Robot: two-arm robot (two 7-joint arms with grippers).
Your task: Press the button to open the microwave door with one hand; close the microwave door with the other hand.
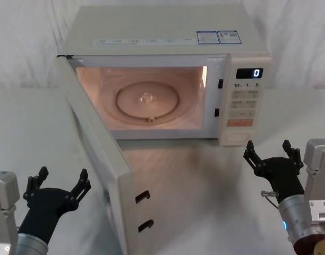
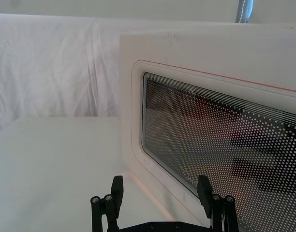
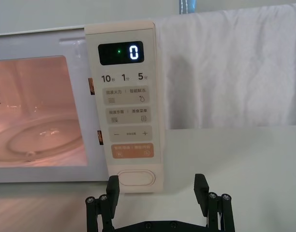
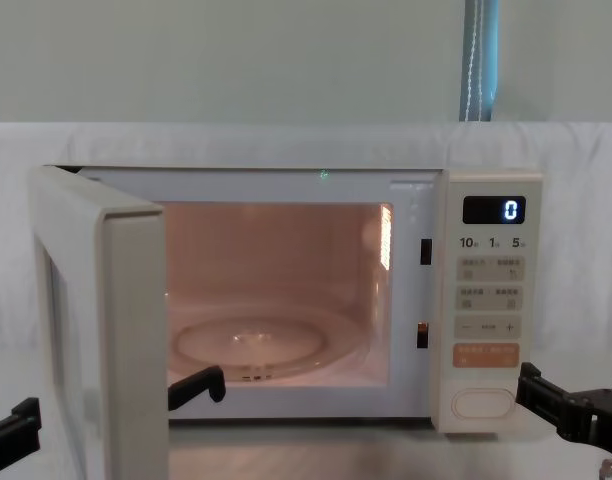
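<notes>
The microwave door (image 1: 99, 154) stands wide open, swung out toward me on its left hinge, and the lit cavity with its glass turntable (image 1: 147, 101) is exposed. Low on the left, my left gripper (image 1: 63, 174) is open beside the door's outer face, apart from it. The left wrist view has that gripper (image 2: 160, 186) facing the door's dark window (image 2: 211, 145). The cream pill-shaped button (image 1: 238, 137) sits at the foot of the keypad panel. My right gripper (image 1: 267, 149) is open just in front of it and slightly to its right, not touching; the right wrist view shows the button (image 3: 136, 178) beyond the gripper (image 3: 156, 186).
The microwave (image 1: 162, 32) stands on a white table (image 1: 205, 191). Its display (image 3: 121, 52) reads 0 and an orange key (image 3: 132, 151) lies above the button. Two black latch hooks (image 1: 144, 210) jut from the door's free edge between my arms.
</notes>
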